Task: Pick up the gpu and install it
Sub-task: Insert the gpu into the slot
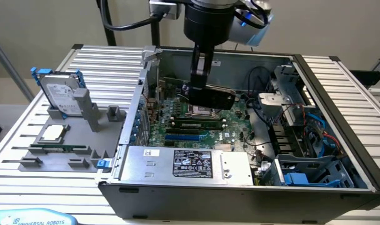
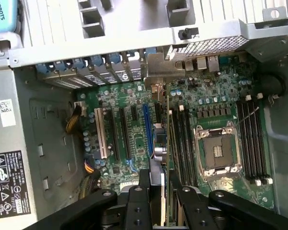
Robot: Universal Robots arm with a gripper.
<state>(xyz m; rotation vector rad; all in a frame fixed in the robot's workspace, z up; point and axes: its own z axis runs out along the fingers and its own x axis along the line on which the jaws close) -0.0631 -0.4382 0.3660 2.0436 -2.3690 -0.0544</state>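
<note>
The gpu (image 1: 213, 97) is a flat black card, held on edge inside the open computer case (image 1: 340, 108), over the green motherboard (image 1: 196, 124). My gripper (image 1: 199, 86) comes down from above and is shut on the card's upper edge. In the wrist view the gpu (image 2: 159, 143) shows edge-on between the two black fingers (image 2: 137, 203), with its silver bracket (image 2: 158, 69) toward the case's rear slot openings. It runs beside the blue slot (image 2: 146, 129). Whether its lower edge touches a slot I cannot tell.
A hard drive in a blue frame (image 1: 60, 93) and a square silver CPU chip (image 1: 52, 132) sit on the grey fixture at the exterior view's left. Inside the case are the power supply (image 1: 190, 164), the empty CPU socket (image 2: 217, 149), memory sticks (image 2: 182, 143) and cables (image 1: 309, 131).
</note>
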